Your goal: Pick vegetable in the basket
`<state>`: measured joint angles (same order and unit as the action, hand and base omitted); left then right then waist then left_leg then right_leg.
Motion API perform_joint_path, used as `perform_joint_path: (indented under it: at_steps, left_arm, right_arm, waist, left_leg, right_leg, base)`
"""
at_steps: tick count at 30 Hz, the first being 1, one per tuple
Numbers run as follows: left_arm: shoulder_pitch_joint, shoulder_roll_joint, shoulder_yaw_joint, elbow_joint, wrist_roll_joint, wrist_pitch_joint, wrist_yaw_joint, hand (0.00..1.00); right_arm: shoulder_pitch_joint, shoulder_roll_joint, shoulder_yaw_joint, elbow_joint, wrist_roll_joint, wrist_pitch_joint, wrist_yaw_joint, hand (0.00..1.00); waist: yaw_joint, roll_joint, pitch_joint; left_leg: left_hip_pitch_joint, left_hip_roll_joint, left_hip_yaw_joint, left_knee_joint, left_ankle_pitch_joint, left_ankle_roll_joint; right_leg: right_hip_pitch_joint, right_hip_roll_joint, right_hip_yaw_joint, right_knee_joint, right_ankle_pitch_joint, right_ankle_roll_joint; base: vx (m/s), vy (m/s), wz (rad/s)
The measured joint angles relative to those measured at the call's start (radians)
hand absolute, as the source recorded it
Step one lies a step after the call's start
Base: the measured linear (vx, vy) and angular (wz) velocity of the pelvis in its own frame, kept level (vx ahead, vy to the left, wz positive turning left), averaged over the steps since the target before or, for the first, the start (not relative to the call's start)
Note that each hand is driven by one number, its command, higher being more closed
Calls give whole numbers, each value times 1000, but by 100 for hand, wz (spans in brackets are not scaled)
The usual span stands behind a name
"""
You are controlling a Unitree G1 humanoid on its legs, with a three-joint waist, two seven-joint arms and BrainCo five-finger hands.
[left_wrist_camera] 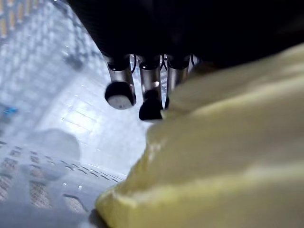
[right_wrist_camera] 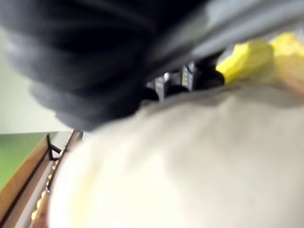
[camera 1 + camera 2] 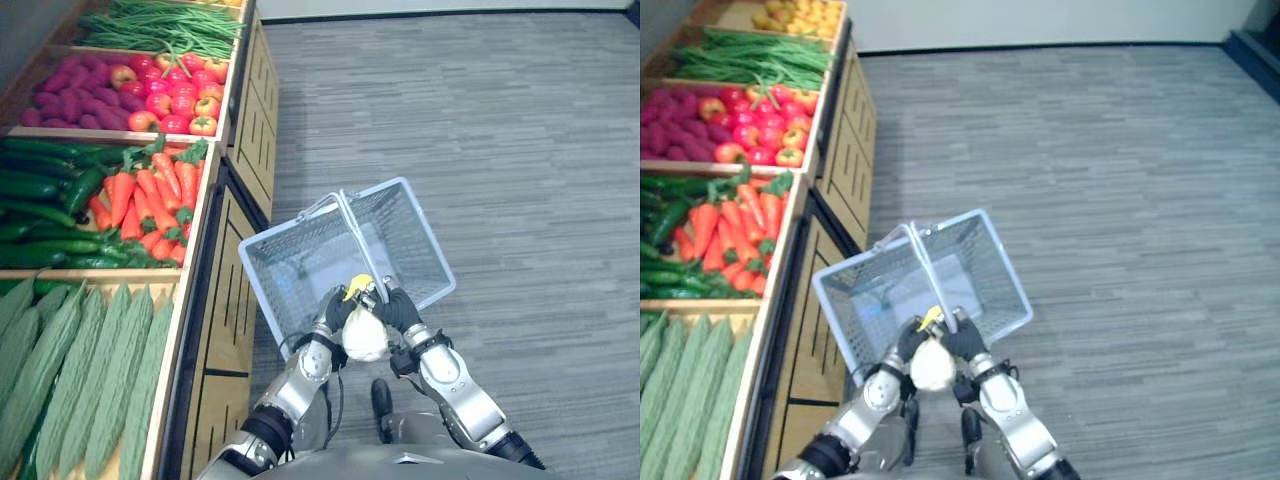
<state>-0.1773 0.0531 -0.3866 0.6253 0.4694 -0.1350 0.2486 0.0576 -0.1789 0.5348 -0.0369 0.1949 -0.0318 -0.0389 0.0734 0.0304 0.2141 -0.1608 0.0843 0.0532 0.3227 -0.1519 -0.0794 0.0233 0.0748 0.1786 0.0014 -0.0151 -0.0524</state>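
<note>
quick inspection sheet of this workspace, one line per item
surface: grey carpet floor, with the basket held above it
job's things: wire basket beside the shelf, nothing seen inside; pale vegetable with a yellow tip held over the basket's near rim
clutter: nothing seen
robot hands: right robot hand holds the basket's handle and left robot hand holds the vegetable; the left one's fingers lie straight along it
cables: thin black cables along the robot's forearms
surroundings: wooden shelf with carrots, cucumbers, green beans, red fruit, green gourds
</note>
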Motion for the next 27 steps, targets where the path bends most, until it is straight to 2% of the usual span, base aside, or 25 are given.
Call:
perform_joint_path:
  at_steps: [1,2,4,5,6,7,8,9,10,11,12,13,14,15,16,17,18,19,20,21,22,24,26,27]
  left_arm:
    - [-9,4,5,0,15,2,0,0]
    - [-14,10,7,-5,24,2,1,0]
    - [-25,16,2,-8,31,1,1,0]
    - [-32,25,-12,-14,31,2,0,0]
    - [-36,34,-24,-16,31,1,1,0]
    - [-36,50,-45,-15,31,5,0,0]
    - [-36,54,-50,-15,31,9,0,0]
    - [-34,58,-65,-16,31,16,1,0]
    - [-29,62,-65,-23,31,20,4,0]
    - [-29,67,-64,-31,32,22,6,0]
    - [-29,76,-62,-72,31,23,19,0]
    - [-29,77,-53,-118,30,23,31,0]
    - [-30,77,-47,-136,29,22,38,0]
    - [-30,73,-36,-155,28,21,42,0]
    - [-32,71,-28,-161,25,21,42,0]
    - [-38,71,-14,-162,22,21,42,0]
    - [-40,71,-10,-162,22,20,42,0]
    - [-39,76,-1,-159,22,20,42,0]
    - [-37,73,7,-149,22,20,42,0]
    - [-34,52,16,-126,22,23,41,0]
    - [-25,35,16,-113,25,20,40,0]
    - [-1,33,36,-121,31,10,40,0]
    - [32,41,114,-144,31,10,39,0]
    - [53,55,166,-167,29,15,36,0]
  right_arm:
    - [1,-3,0,-12,44,-1,6,100]
    - [14,-21,-1,-31,107,-11,11,100]
    - [51,-56,-2,-47,191,-50,43,100]
    - [71,-69,-12,-46,243,-64,70,100]
    - [78,-69,-18,-39,267,-66,78,100]
    - [92,-68,-21,-13,294,-65,89,100]
    - [106,-65,-27,-2,296,-63,97,100]
    - [135,-65,-47,35,299,-62,114,100]
    - [153,-65,-57,85,297,-60,121,100]
    - [153,-64,-64,110,295,-55,124,100]
    - [153,-61,-89,147,294,-41,123,100]
    - [153,-55,-121,182,295,-34,117,100]
    - [153,-53,-136,199,295,-31,113,100]
    - [155,-53,-160,230,306,-25,107,100]
    - [158,-50,-179,242,315,-19,100,100]
    - [168,-35,-210,256,325,-18,93,100]
    - [176,-27,-223,257,337,-18,89,100]
    - [196,-7,-240,258,362,-15,74,100]
    - [195,0,-248,268,373,-13,72,100]
    - [181,-5,-266,287,373,-10,71,100]
    - [171,-1,-302,312,372,-4,70,100]
    - [178,0,-315,317,372,-3,70,100]
    - [159,1,-326,354,370,-7,72,100]
    - [154,0,-334,389,370,-7,72,100]
  waist:
    - [-1,-3,-2]
    - [0,-10,-6]
    - [-3,-14,-12]
    - [-6,-23,-22]
    - [-7,-34,-22]
    - [-15,-63,-23]
    - [-19,-75,-21]
    - [-34,-89,-23]
    - [-61,-93,-26]
    - [-70,-95,-26]
    - [-80,-94,-27]
    - [-83,-87,-26]
    - [-82,-68,-17]
    - [-83,-52,-22]
    - [-82,-44,-26]
    - [-83,-41,-31]
    - [-83,-43,-32]
    - [-82,-53,-36]
    - [-80,-37,-34]
    - [-76,16,-35]
    - [-73,33,-37]
    - [-72,26,-52]
    - [-68,15,-52]
    - [-61,2,-49]
  left_leg:
    - [4,-3,27,12,1,4]
    - [29,-12,59,1,1,11]
    - [111,-27,99,-91,-9,39]
    - [151,-31,111,-145,-25,68]
    - [171,-36,120,-161,-30,79]
    - [215,-52,129,-180,-37,85]
    - [239,-60,128,-185,-43,88]
    - [284,-68,114,-186,-62,102]
    - [312,-70,92,-185,-73,111]
    - [321,-69,79,-186,-73,111]
    - [323,-60,51,-186,-73,111]
    - [321,-39,17,-187,-78,103]
    - [321,-24,0,-187,-81,98]
    - [311,6,-37,-187,-89,85]
    - [302,22,-57,-185,-95,75]
    - [280,32,-95,-173,-107,54]
    - [278,38,-111,-170,-117,38]
    - [282,47,-147,-159,-152,-21]
    - [285,71,-156,-157,-162,-40]
    - [277,112,-164,-151,-152,-56]
    - [287,138,-159,-150,-74,-78]
    - [287,160,-177,-138,-8,-100]
    - [220,185,-199,-24,70,-84]
    - [136,202,-141,111,171,-57]
  right_leg:
    - [11,-11,0,-2,-3,4]
    - [17,-22,3,23,-22,26]
    - [-26,-22,3,182,-105,84]
    - [-96,-14,0,343,-169,174]
    - [-133,-13,0,436,-189,206]
    - [-197,-23,-23,614,-194,230]
    - [-221,-37,-52,698,-184,245]
    - [-273,-75,-124,868,-127,280]
    - [-328,-124,-196,987,-146,219]
    - [-346,-152,-225,1010,-167,185]
    - [-382,-199,-262,996,-190,152]
    - [-401,-227,-281,911,-205,129]
    - [-402,-231,-278,839,-208,131]
    - [-395,-235,-261,654,-199,140]
    - [-392,-239,-228,507,-167,154]
    - [-379,-262,-158,307,-98,166]
    - [-366,-274,-117,219,-55,177]
    - [-316,-312,-30,72,39,221]
    - [-308,-296,-36,88,117,283]
    - [-309,-254,-69,133,73,247]
    - [-319,-241,-115,261,-6,222]
    - [-310,-239,-161,352,-88,196]
    - [-255,-234,-244,363,-138,163]
    - [-183,-236,-302,309,-147,146]
  base:
    - [279,187,-17]
    - [269,135,-11]
    - [302,125,-20]
    - [220,80,-20]
    - [195,50,-22]
    - [167,24,-11]
    - [213,7,9]
    - [303,-41,43]
    - [310,-56,53]
    - [274,-71,61]
    - [221,-91,61]
    - [283,-163,62]
    - [347,-250,71]
    - [359,-316,64]
    - [304,-301,91]
    - [339,-370,80]
    - [382,-453,117]
    - [401,-497,93]
    - [364,-511,89]
    - [295,-427,72]
    - [308,-482,78]
    - [251,-381,87]
    - [286,-440,110]
    - [211,-367,115]
